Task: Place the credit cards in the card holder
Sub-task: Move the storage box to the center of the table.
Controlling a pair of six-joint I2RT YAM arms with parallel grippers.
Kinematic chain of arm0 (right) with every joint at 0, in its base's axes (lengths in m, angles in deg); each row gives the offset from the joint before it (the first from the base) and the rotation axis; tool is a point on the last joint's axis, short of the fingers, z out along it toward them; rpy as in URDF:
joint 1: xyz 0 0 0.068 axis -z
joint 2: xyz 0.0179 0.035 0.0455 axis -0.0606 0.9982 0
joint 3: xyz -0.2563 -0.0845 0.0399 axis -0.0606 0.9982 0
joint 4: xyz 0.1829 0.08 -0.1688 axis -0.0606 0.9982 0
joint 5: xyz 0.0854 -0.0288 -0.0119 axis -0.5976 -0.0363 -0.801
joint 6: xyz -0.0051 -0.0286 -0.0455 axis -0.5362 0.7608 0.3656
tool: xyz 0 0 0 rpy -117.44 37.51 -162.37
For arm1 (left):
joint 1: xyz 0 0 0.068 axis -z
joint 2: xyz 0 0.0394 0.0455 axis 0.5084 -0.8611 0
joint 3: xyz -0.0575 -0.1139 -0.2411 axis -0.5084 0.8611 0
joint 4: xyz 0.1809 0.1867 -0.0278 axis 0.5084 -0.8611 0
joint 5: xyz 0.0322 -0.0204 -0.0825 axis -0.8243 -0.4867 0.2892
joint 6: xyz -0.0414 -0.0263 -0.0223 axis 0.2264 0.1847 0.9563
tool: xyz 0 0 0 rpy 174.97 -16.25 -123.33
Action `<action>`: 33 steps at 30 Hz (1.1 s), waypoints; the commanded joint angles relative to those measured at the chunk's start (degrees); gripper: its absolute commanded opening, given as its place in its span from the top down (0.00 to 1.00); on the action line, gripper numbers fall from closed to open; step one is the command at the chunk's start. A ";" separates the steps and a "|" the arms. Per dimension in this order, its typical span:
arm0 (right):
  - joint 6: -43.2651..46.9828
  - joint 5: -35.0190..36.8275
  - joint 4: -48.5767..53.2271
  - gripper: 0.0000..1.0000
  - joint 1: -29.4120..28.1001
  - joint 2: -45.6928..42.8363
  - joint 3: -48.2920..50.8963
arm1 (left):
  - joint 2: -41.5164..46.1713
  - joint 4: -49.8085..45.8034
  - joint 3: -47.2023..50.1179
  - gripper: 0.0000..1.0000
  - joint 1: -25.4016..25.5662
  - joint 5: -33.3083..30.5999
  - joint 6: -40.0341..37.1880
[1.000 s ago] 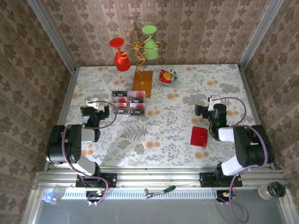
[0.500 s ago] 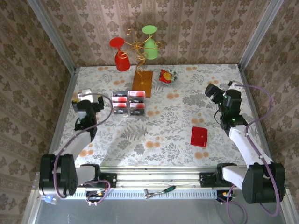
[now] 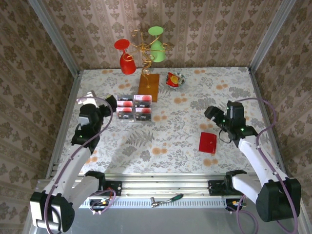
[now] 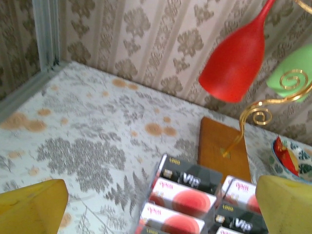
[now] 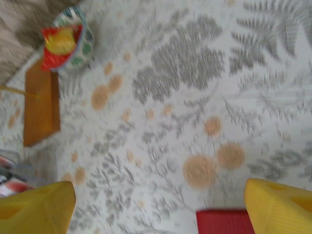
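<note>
Both arms have been swung out over the flowered bench (image 3: 170, 141) within the last second. The right hand (image 3: 213, 114), released and empty, is now held at twelve o'clock of the card holder (image 3: 208, 143), itself unmoved at four o'clock. The left hand (image 3: 108, 105), spread wide, has been brought beside the credit cards (image 3: 134, 108) at ten o'clock. Nothing is grasped yet, and pickup is judged imminent.

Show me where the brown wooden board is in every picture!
Top external: wooden board at far middle, under the wire stand.
Left wrist: wooden board right of centre, behind the credit cards.
Right wrist: wooden board at the left edge.
Shared landmark: the small bowl beside it.
</note>
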 commanded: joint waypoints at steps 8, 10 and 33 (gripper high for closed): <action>1.05 -1.43 6.13 0.14 -10.67 6.35 -1.00 | -13.88 -3.99 -3.76 0.00 -5.21 9.25 2.72; 1.30 -0.88 6.39 0.14 -12.40 7.46 -1.99 | -17.38 -1.01 -4.15 0.00 -9.73 15.57 5.57; 2.57 -0.59 9.76 0.12 -14.54 9.17 -6.51 | -41.29 35.88 -2.29 0.00 -15.46 38.94 17.64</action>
